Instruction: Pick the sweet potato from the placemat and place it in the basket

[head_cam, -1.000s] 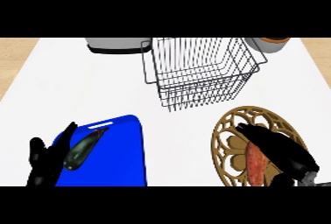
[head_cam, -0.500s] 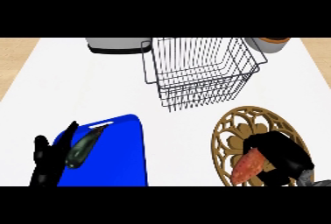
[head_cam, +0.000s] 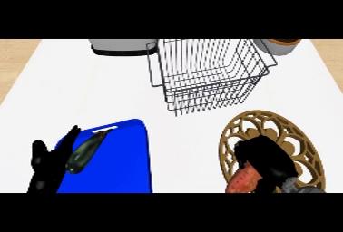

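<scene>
Right hand (head_cam: 267, 156) curled over the sweet potato (head_cam: 241, 180), fingers pinching its upper end, above the gold openwork placemat (head_cam: 303, 141). Wire basket (head_cam: 209, 74) stood well beyond those fingers on the white worktop (head_cam: 87, 95). Left hand (head_cam: 44, 167) rested, fingers spread, beside the blue board (head_cam: 117, 163).

Sweet potato (head_cam: 241, 181): upper part hidden under right hand (head_cam: 267, 156), lower end cut by the view's bottom edge. Right wrist mostly out of view just beside it. Placemat (head_cam: 295, 136): part nearest the potato covered by the hand. Left hand (head_cam: 46, 167), well apart from the potato: forearm cut off. Grey appliance (head_cam: 124, 46) and pot (head_cam: 281, 45) beyond basket (head_cam: 211, 74): tops cut off, type unclear.
</scene>
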`<state>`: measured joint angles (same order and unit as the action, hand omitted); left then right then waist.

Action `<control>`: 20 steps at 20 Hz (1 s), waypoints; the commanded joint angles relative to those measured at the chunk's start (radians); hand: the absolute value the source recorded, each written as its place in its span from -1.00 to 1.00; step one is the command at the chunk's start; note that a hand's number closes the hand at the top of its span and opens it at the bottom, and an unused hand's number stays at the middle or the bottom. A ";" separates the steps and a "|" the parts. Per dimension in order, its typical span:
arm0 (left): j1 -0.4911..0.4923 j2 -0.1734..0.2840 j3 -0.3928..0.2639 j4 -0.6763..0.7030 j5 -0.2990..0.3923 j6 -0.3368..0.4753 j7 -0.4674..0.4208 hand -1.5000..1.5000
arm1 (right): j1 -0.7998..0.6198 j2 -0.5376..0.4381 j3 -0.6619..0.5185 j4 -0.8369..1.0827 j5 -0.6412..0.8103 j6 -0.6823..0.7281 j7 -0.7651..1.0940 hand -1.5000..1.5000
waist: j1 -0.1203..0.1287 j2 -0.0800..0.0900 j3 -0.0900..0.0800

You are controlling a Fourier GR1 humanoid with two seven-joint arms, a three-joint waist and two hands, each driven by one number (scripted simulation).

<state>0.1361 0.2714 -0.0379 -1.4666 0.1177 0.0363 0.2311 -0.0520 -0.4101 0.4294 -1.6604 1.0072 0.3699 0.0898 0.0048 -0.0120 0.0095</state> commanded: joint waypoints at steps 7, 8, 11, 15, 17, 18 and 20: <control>-0.017 -0.044 -0.055 0.038 -0.034 0.014 0.045 0.00 | -0.118 0.404 0.453 0.019 0.193 -0.115 0.604 1.00 | 0.030 0.014 -0.010; -0.022 -0.028 -0.030 0.044 -0.009 -0.004 0.053 0.00 | -0.134 0.406 0.464 0.014 0.165 -0.173 0.646 1.00 | 0.035 0.016 -0.010; -0.012 -0.031 -0.034 0.024 -0.013 0.002 0.047 0.00 | -0.064 0.408 0.437 -0.135 -0.015 -0.400 0.643 1.00 | 0.027 0.019 -0.003; -0.015 -0.022 -0.022 0.026 -0.013 0.001 0.057 0.00 | -0.160 0.409 0.464 -0.257 -0.047 -0.620 0.718 1.00 | 0.020 0.013 -0.007; 0.000 -0.008 -0.006 0.042 -0.007 -0.015 0.047 0.00 | -0.226 0.409 0.505 -0.267 -0.010 -0.691 0.801 1.00 | 0.021 0.011 -0.011; 0.000 -0.013 -0.007 0.017 0.006 -0.020 0.062 0.00 | -0.270 0.409 0.478 -0.314 -0.024 -0.684 0.862 1.00 | 0.021 0.008 -0.011; -0.003 -0.035 -0.019 0.050 -0.017 -0.001 0.039 0.00 | -0.385 0.410 0.447 -0.316 -0.023 -0.701 0.956 1.00 | 0.021 0.012 -0.013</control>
<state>0.1296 0.2798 -0.0222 -1.4822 0.1064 0.0345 0.2595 -0.2964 -0.0098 0.8901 -1.9207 0.9965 -0.2437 0.9016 0.0310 -0.0074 0.0115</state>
